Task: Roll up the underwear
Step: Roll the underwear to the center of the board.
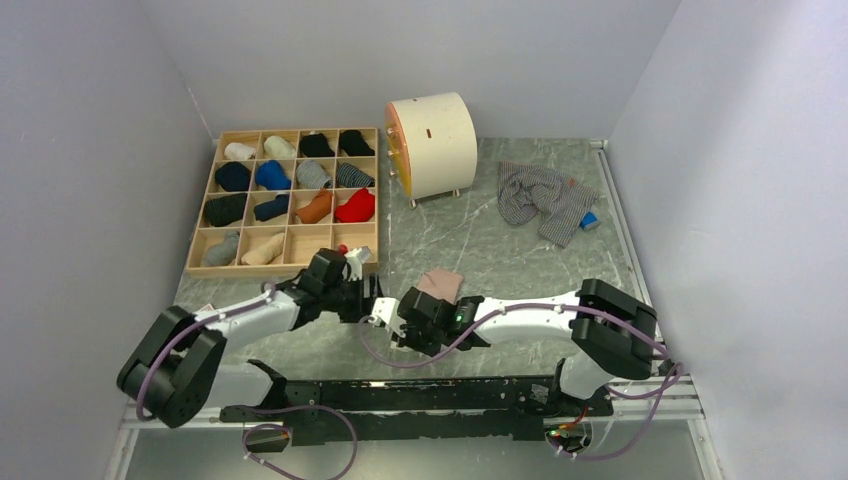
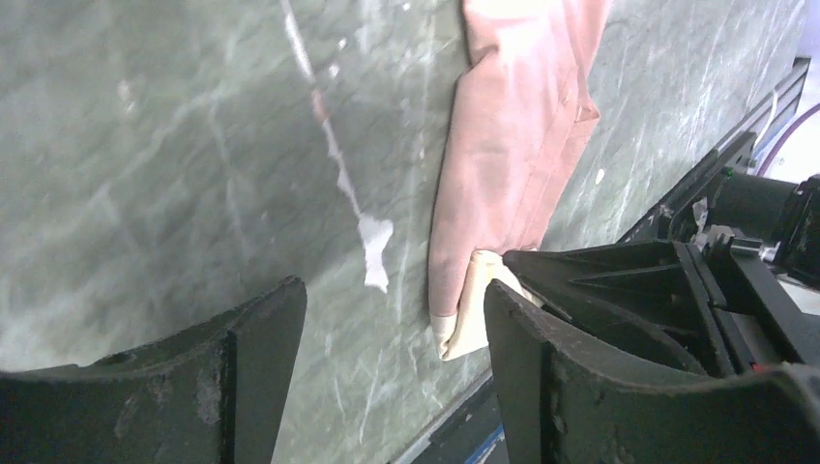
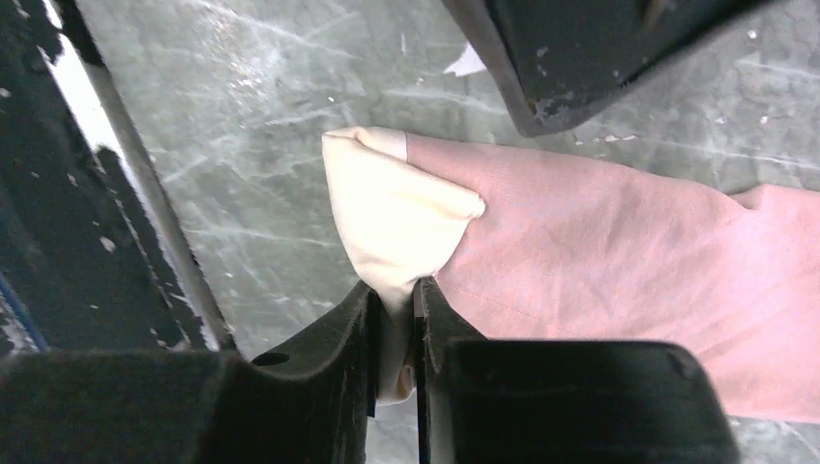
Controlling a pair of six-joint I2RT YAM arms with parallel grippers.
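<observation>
Now: the plain pale pink-beige cloth underwear (image 1: 441, 282) lies on your grey-green marbled table top (image 1: 480, 240), near the middle, just ahead of where the two arms meet. The wrist views show it as a long, flattened strip with one end corner turned up, showing a paler cream face.

Right gripper (image 3: 396, 338): the jaws are nearly closed and pinch that cream corner between them. The cloth is bunched into the narrow gap and lifted slightly off the table, while the rest of the strip lies flat, running away from the fingers.

Left gripper (image 2: 392, 377): the fingers stand wide apart with mostly bare marble between them, so it holds nothing. One finger (image 2: 541, 367) sits just beside the pinched corner; you cannot tell from these views whether it touches the cloth. The right gripper's dark body crowds in right behind it.

The second garment, the grey cloth underwear with fine white stripes (image 1: 540, 198), lies crumpled at the far right of the table, well apart from both grippers. A small blue block (image 1: 589, 221) sits just beside its right edge.

Also on the table: a cream drum-shaped object on short legs (image 1: 435, 145) at the back centre, and a shallow wooden tray divided into square compartments (image 1: 203, 232) at the far left, with rolled cloth items of several colours in most compartments.
</observation>
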